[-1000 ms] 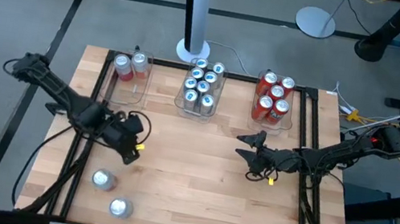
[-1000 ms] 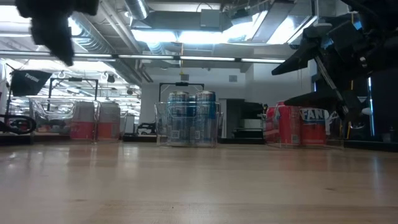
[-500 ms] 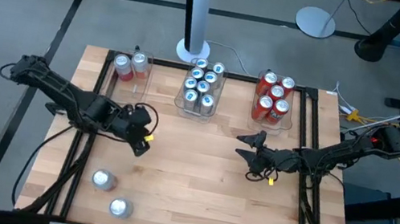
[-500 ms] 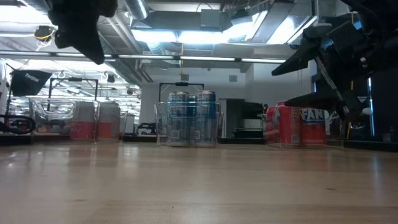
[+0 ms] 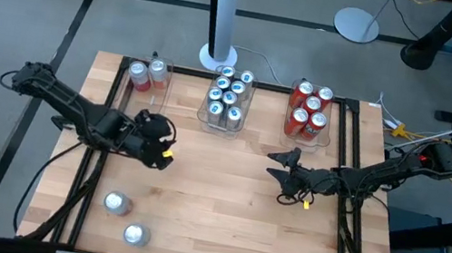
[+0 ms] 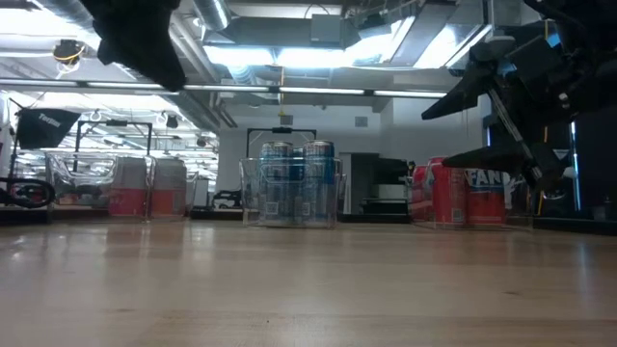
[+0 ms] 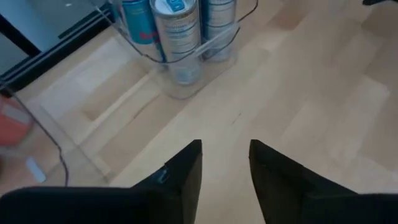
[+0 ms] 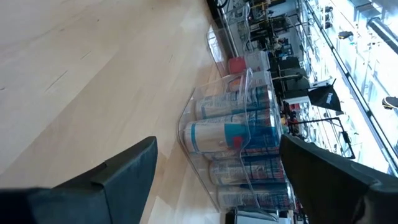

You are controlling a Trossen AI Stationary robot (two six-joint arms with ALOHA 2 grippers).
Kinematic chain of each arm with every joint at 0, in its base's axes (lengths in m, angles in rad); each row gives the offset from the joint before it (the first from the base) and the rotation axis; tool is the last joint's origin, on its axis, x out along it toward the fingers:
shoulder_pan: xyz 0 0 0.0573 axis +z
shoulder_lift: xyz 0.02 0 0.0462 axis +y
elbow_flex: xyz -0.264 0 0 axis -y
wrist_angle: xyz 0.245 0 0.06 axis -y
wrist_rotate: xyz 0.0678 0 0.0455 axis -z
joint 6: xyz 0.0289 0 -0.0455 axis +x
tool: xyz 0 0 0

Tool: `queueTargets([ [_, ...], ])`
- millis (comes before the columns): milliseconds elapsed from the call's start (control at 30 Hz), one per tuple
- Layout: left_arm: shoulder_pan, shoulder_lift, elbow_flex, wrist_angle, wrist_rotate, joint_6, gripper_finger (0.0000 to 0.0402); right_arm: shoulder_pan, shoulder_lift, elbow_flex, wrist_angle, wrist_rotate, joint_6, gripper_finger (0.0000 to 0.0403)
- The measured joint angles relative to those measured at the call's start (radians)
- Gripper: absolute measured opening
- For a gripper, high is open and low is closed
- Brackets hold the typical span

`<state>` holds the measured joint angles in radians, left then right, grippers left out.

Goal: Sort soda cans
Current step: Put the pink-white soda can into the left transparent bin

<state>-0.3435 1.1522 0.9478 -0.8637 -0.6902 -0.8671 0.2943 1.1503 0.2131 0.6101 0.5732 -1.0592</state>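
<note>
Left gripper [image 5: 161, 154] is held empty over bare table [image 5: 221, 209] with jaws narrowly parted, right gripper [image 5: 280, 174] parked wide and empty; two silver soda cans [image 5: 125, 218] remain unsorted near the front-left edge, apparently next for the left bin [image 5: 146, 95].

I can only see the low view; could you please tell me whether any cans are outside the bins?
Observer: Yes, two cans, one and another, stand loose on the table's near-left part, out of your view.
Operator: Thank you. Is the left gripper holding anything?
Observer: No. The left gripper has its fingers slightly apart with only bare wood between them.
Operator: And where is the right gripper?
Observer: The right gripper hovers right of centre, in front of the bin of red cans, its fingers wide open.
</note>
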Motion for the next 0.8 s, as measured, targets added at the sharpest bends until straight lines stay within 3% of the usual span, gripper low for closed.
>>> queueTargets([
  [433, -0.003, 0.000, 0.000, -0.037, 0.027, -0.022, 0.0195, 0.000, 0.000, 0.000, -0.004, -0.005, 0.000, 0.0335],
  [600, -0.004, 0.000, 0.000, -0.032, 0.049, -0.023, 0.0271, 0.000, 0.000, 0.000, 0.033, -0.012, 0.013, 0.0335],
  [800, -0.004, 0.000, 0.000, -0.014, 0.105, 0.021, 0.0378, 0.000, 0.000, 0.018, 0.105, -0.130, -0.023, 0.0335],
])
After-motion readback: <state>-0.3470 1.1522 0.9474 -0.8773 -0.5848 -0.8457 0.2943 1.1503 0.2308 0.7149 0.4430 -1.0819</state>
